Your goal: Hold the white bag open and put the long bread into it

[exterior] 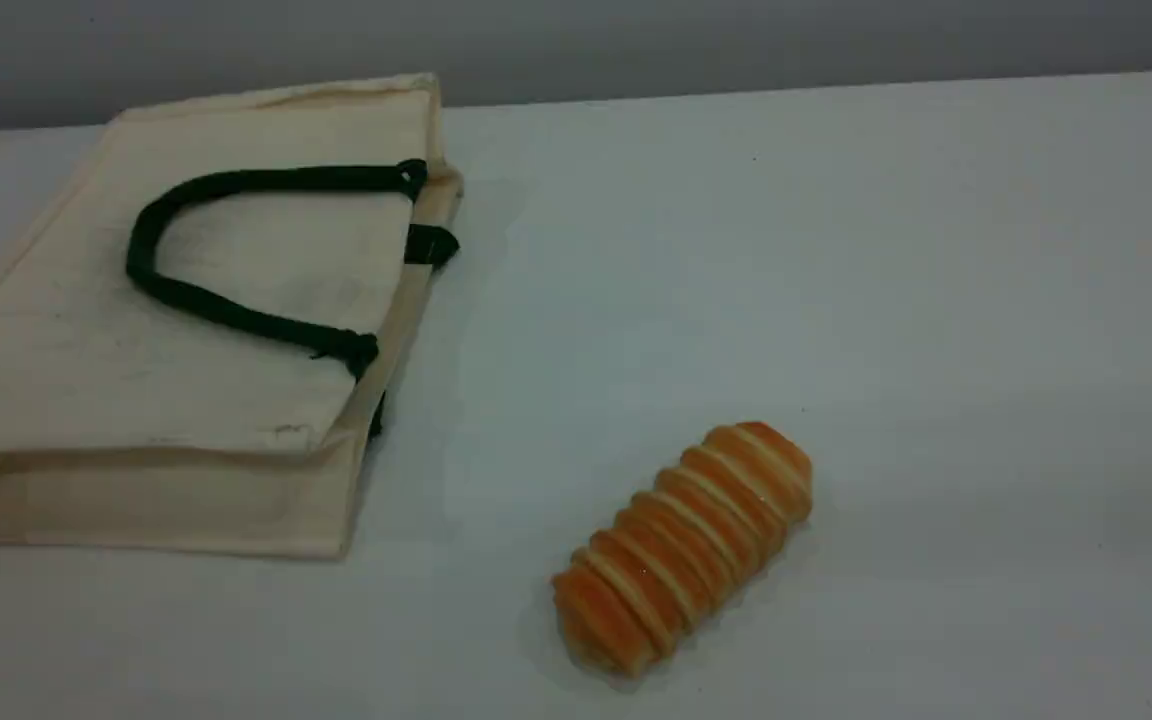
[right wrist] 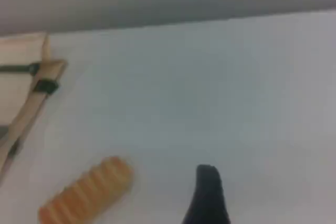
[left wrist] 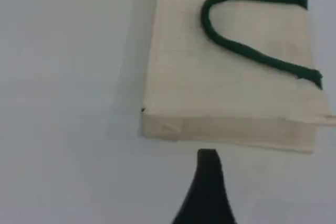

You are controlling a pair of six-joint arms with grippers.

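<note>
The long bread (exterior: pixel 684 548) lies diagonally, near-left end to far-right, right of the flat white bag (exterior: pixel 66 360); both jaws spread.

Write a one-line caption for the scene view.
White bag lies flat; long bread rests apart from it on the table.

**No Writing Showing Anywhere**

Nothing readable is turning up in any of the three views. The white bag (exterior: pixel 86 370) is showing a few faint grey marks (exterior: pixel 288 431) on its cloth near the lower corner. They are coming through too small and smudged to tell whether they are letters at all.
</note>
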